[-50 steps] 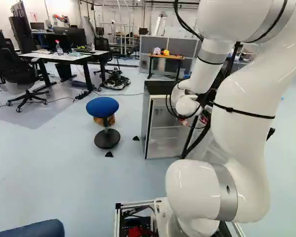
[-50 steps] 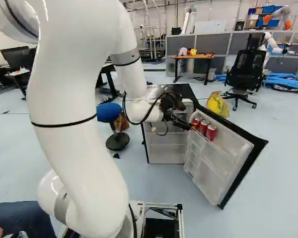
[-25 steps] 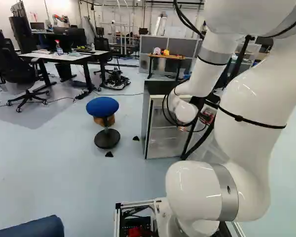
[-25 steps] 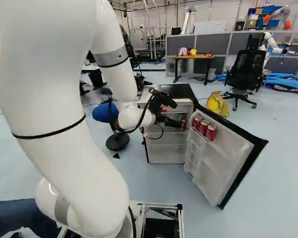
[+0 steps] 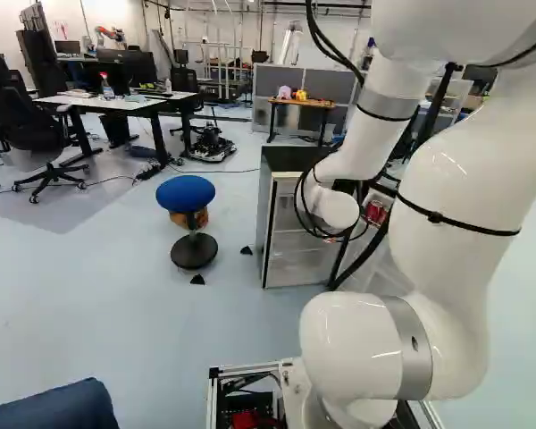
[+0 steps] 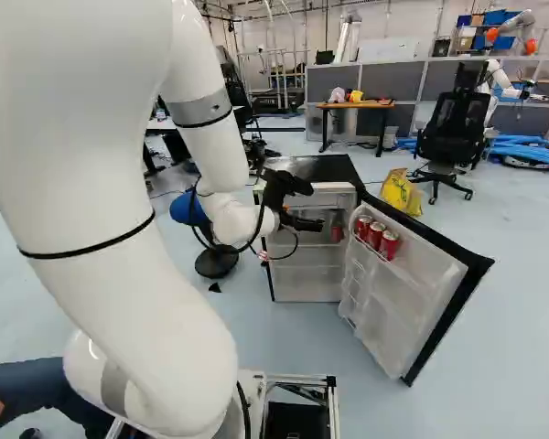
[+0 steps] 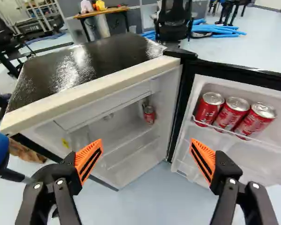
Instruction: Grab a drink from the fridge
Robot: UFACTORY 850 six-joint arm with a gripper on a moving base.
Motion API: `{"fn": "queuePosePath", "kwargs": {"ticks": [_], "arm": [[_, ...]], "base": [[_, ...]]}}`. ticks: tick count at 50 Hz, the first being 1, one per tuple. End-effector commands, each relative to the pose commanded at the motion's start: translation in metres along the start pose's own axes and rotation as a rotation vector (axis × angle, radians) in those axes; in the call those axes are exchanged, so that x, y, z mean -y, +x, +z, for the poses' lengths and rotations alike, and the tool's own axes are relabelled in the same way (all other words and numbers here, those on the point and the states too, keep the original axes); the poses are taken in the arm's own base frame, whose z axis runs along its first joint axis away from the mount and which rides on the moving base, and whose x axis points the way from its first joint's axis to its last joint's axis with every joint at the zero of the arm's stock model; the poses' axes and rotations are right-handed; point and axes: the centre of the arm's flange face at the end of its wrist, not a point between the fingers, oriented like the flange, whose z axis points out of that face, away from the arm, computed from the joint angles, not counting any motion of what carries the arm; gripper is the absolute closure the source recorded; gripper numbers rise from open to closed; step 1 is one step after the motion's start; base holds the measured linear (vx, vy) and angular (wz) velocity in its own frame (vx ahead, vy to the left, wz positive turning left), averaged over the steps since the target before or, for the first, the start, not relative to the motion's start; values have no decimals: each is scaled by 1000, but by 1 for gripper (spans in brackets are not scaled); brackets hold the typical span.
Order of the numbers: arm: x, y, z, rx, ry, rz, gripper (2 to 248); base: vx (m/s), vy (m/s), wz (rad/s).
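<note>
Gripper [image 6: 320,223] has shifted a bit away from the open door [image 6: 421,283] since the last frame, base hasn't budged. The arm [image 6: 101,229] bends down to the fridge [image 7: 91,86], fingers spread wide with nothing between the pads, pointing into the open front. Lone red can [image 7: 149,115] sits on an inside shelf by the hinge-side edge, and three red cans [image 7: 232,112] with silver tops line the door's upper rack.

four cans [image 7: 232,112], one fridge [image 7: 84,65], one stool [image 5: 186,195]
</note>
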Motion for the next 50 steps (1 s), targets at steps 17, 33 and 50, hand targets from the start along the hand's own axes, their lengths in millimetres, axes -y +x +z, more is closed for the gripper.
{"fn": "queuePosePath", "kwargs": {"ticks": [17, 33, 50], "arm": [[5, -14, 12, 48, 42, -52, 3], [5, -27, 24, 86, 35, -60, 3], [6, -41, 37, 120, 35, -73, 3]], "base": [[0, 0, 0], [0, 0, 0], [0, 0, 0]]}}
